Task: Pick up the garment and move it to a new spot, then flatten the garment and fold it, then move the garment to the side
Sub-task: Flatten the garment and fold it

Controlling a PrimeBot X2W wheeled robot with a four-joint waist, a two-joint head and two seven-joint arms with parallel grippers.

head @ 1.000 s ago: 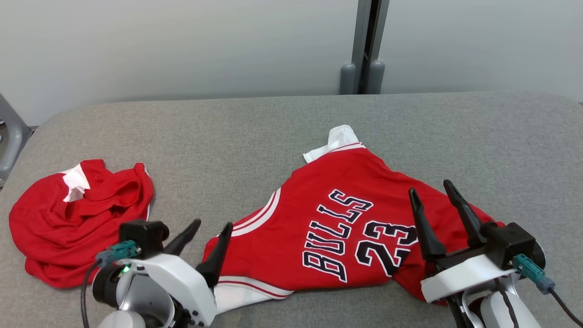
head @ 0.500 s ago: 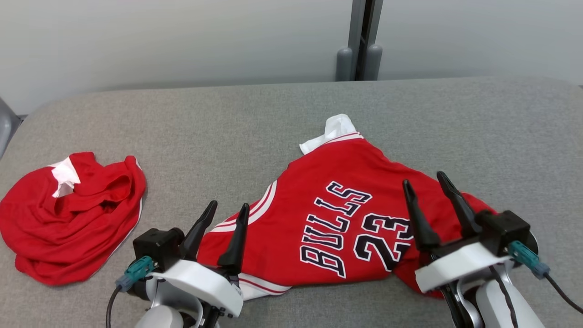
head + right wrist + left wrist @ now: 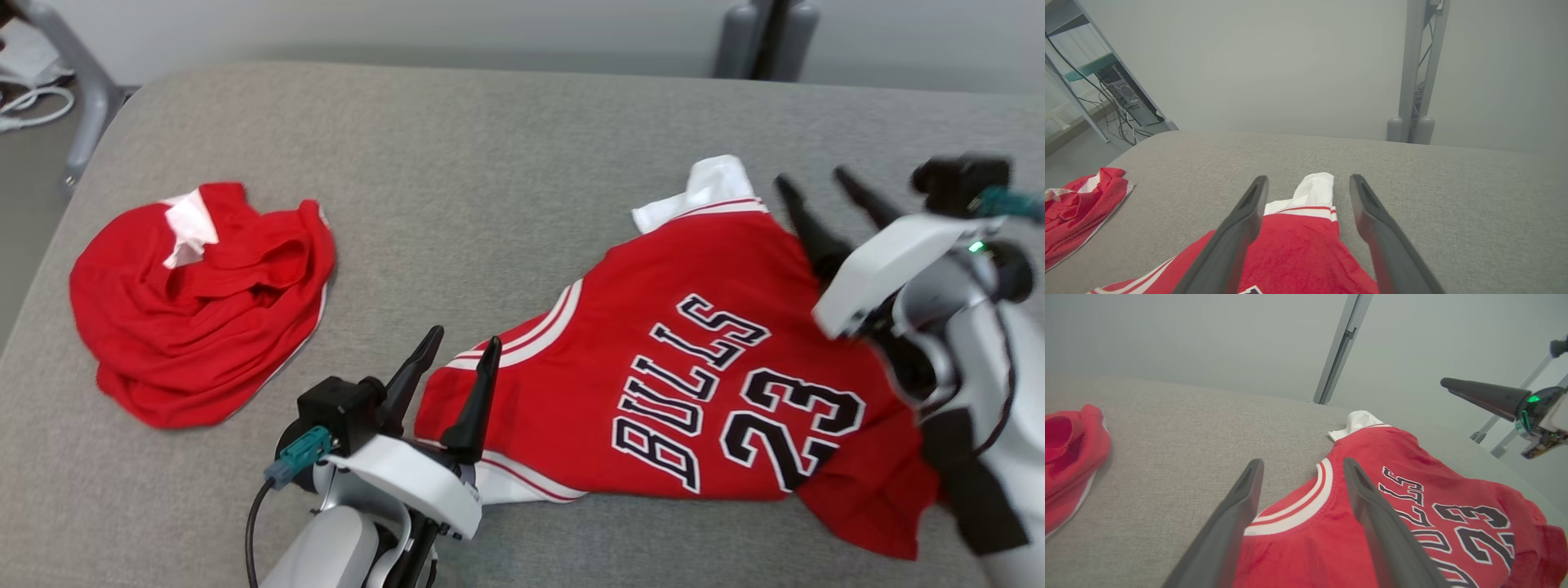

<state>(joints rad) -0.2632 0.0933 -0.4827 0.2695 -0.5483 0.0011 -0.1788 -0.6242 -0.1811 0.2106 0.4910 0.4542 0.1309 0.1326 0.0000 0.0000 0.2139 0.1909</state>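
Note:
The garment [image 3: 694, 359] is a red jersey with "BULLS 23" in black, lying spread but wrinkled on the grey padded table [image 3: 490, 163]. My left gripper [image 3: 465, 336] is open at its near-left corner, fingers on either side of the white-striped armhole edge [image 3: 1298, 506]. My right gripper [image 3: 810, 175] is open and raised over the jersey's far right side, pointing at the white trim corner [image 3: 1314, 190], which lies between its fingertips [image 3: 1308, 179]. Neither holds any cloth. In the left wrist view my left gripper [image 3: 1303, 461] hovers just above the jersey [image 3: 1425, 465].
A second red garment [image 3: 204, 302] lies crumpled at the table's left, also seen as a red heap [image 3: 1077, 208] in the right wrist view. A grey post [image 3: 767, 37] stands behind the far edge. A metal frame leg [image 3: 82, 90] stands off the left corner.
The head camera has swung left and down, shifting the whole picture. My right gripper moved from over the "23" toward the jersey's far white corner. The left gripper turned in to the armhole edge.

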